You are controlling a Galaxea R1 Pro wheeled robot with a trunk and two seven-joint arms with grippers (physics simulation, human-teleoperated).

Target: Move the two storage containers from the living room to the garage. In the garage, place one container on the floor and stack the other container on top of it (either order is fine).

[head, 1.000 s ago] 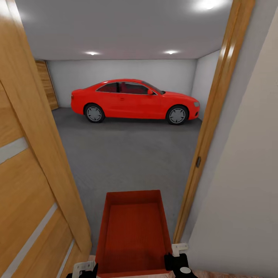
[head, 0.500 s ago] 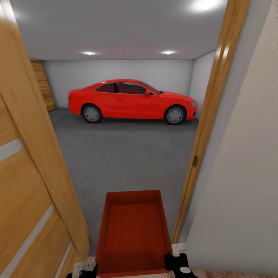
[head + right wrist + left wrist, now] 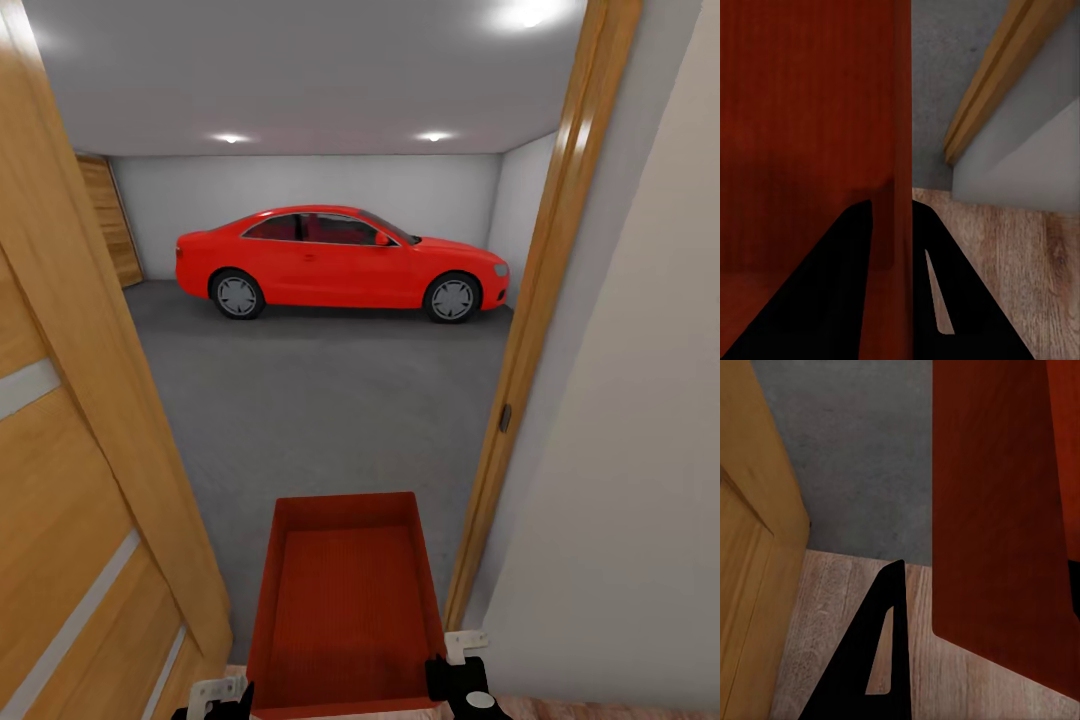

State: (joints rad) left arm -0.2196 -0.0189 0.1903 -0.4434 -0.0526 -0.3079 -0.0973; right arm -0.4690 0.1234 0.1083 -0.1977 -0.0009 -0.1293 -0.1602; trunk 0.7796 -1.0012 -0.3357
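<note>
Almost the same as half a second ago, only the red car point(image 3: 340, 258) sits a hair further left in the head view, so just a tiny shift of the camera; a full second ago, more to the right at about the same height. Looking through an open doorway into the garage point(image 3: 310, 190): white-grey walls, grey ceiling with bright spotlights point(image 3: 432, 136), a plank door point(image 3: 105, 215) in the far left corner. Dark grey speckled floor point(image 3: 320, 400) inside, running from the doorway up to the car. Light wood planks point(image 3: 937, 675) under the arms, ending right at the grey floor. Open wooden door point(image 3: 75, 450) close on the left, wooden door frame point(image 3: 545, 300) and pale wall point(image 3: 630, 480) close on the right. One red-orange storage container point(image 3: 345, 600) held up low in the middle of the head view, open top up, nothing inside, poking out past the doorway edge over the grey floor. Left gripper point(image 3: 222, 697) at the container's near left corner; one black finger point(image 3: 874, 660) beside the red wall in the left wrist view, other finger hidden, so cannot tell how far apart or if squeezing. Right gripper point(image 3: 457, 680) at the near right corner; in the right wrist view two black fingers point(image 3: 945, 300) close together with the thin red wall pinched between them, one on each side.
</note>
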